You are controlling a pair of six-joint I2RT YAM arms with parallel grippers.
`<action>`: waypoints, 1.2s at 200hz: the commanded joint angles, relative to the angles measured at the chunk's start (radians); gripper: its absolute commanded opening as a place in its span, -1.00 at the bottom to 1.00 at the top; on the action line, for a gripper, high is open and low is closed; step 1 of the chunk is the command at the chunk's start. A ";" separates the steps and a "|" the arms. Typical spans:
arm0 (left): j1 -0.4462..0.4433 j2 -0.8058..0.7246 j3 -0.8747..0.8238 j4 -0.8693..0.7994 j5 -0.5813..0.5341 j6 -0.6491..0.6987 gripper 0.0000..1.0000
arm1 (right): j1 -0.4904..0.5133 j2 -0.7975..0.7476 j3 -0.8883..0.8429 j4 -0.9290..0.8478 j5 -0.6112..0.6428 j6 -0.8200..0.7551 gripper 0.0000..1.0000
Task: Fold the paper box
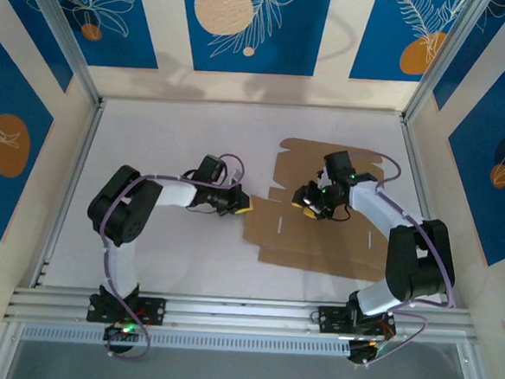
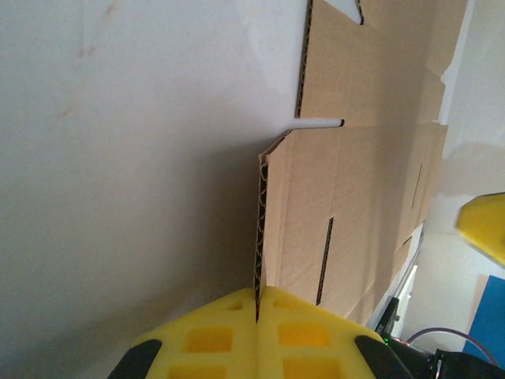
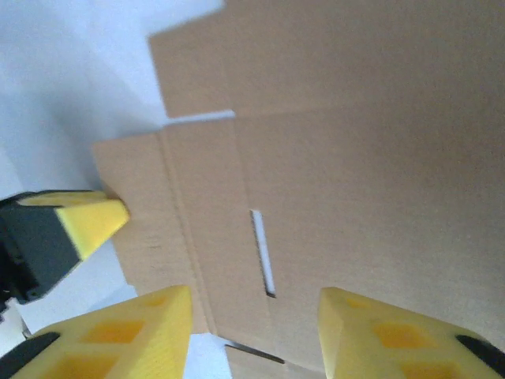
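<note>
The paper box [image 1: 318,242] lies as a flat brown die-cut sheet with slots and flaps on the right half of the white table. My left gripper [image 1: 241,204] is at the sheet's left edge. In the left wrist view its yellow fingers [image 2: 300,332] are shut on the corrugated edge of a side flap [image 2: 272,221], which is lifted off the table. My right gripper [image 1: 308,202] hovers over the middle of the sheet. Its jaws stand open above a narrow slot [image 3: 262,253] with nothing between them. The paper box [image 3: 355,142] stretches beyond it.
White table surface [image 1: 178,141] lies to the left of and behind the sheet. Walls with blue leaf-pattern panels [image 1: 255,25] close in the back and both sides. An aluminium rail [image 1: 244,315] runs along the near edge at the arm bases.
</note>
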 commanded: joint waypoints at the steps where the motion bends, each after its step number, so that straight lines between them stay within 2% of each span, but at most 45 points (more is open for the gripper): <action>1: 0.054 -0.058 0.045 -0.192 -0.018 0.091 -1.00 | 0.026 0.007 0.064 -0.133 0.106 -0.067 0.17; 29: 0.134 -0.089 0.111 -0.380 -0.002 0.231 -1.00 | 0.062 -0.001 0.067 -0.094 0.140 -0.058 0.29; 40: 0.156 -0.079 0.179 -0.497 -0.036 0.315 -0.98 | 0.076 -0.003 0.063 -0.074 0.175 -0.068 0.32; 55: 0.176 -0.053 0.251 -0.568 -0.061 0.368 -0.93 | 0.073 0.044 0.102 -0.110 0.230 -0.082 0.32; 77: 0.200 0.079 0.441 -0.692 -0.055 0.439 -0.89 | 0.058 0.111 0.159 -0.164 0.221 -0.088 0.28; 87: 0.204 0.161 0.577 -0.790 -0.060 0.496 -0.89 | 0.064 0.120 0.168 -0.175 0.245 -0.090 0.28; 104: 0.204 0.287 0.800 -0.997 -0.139 0.619 -0.89 | 0.067 0.130 0.178 -0.194 0.378 -0.093 0.28; 119: 0.211 0.361 0.938 -1.100 -0.239 0.662 -0.75 | 0.028 0.144 0.180 -0.209 0.496 -0.062 0.27; 130: 0.225 0.381 0.970 -1.091 -0.237 0.655 -0.71 | -0.022 0.153 0.158 -0.191 0.528 -0.031 0.20; 146: 0.253 0.398 0.982 -1.035 -0.206 0.606 -0.61 | -0.087 0.185 0.130 -0.149 0.439 -0.010 -0.06; 153: 0.265 0.404 0.984 -1.011 -0.185 0.583 -0.59 | -0.092 0.205 0.132 -0.155 0.430 -0.004 -0.18; 177: 0.300 0.382 0.974 -0.938 -0.140 0.507 -0.31 | -0.046 0.249 0.137 -0.192 0.415 0.000 -0.58; 189: 0.306 0.322 0.938 -0.903 -0.181 0.486 -0.04 | -0.017 0.244 0.122 -0.203 0.399 0.020 -0.62; 204: 0.317 0.224 0.876 -0.865 -0.247 0.451 0.16 | 0.014 0.238 0.098 -0.204 0.345 0.053 -0.62; 221: 0.328 0.095 0.778 -0.816 -0.316 0.388 0.30 | 0.070 0.246 0.092 -0.198 0.286 0.085 -0.60; 240: 0.328 -0.066 0.613 -0.744 -0.363 0.267 0.35 | 0.149 0.275 0.129 -0.204 0.241 0.121 -0.59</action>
